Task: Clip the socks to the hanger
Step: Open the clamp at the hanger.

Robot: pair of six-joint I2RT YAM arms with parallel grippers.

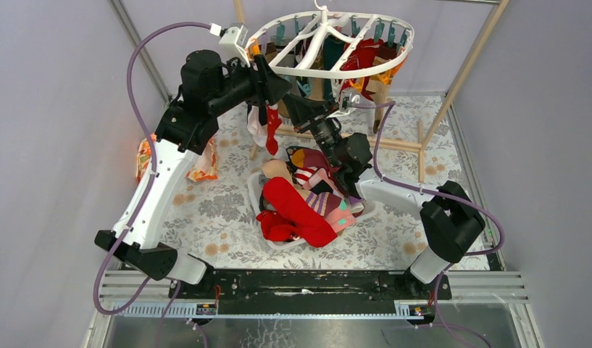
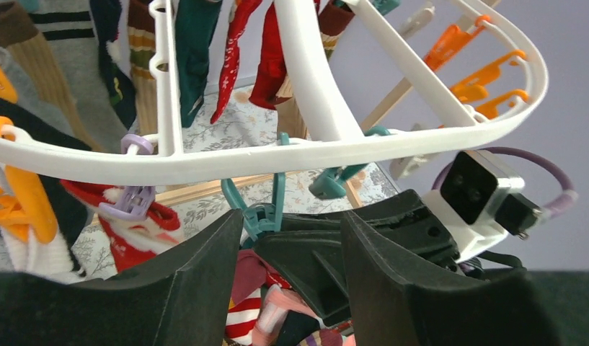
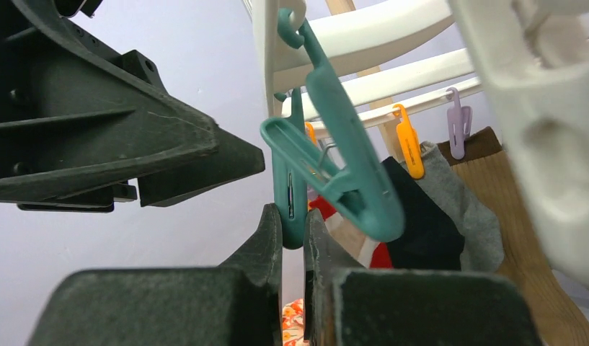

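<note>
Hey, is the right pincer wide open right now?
No, the right pincer is nearly shut, with the lower end of a teal clip caught between its tips.

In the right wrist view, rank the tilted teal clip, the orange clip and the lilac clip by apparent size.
1. tilted teal plastic clip: largest by far, but it hangs nearest the camera.
2-3. orange plastic clip and lilac plastic clip: they look alike, so I won't rank them.

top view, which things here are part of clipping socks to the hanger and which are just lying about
Job in hand: hanger; sock pile; hung socks; teal clip.
Lying about: orange floral cloth; wooden frame.
</note>
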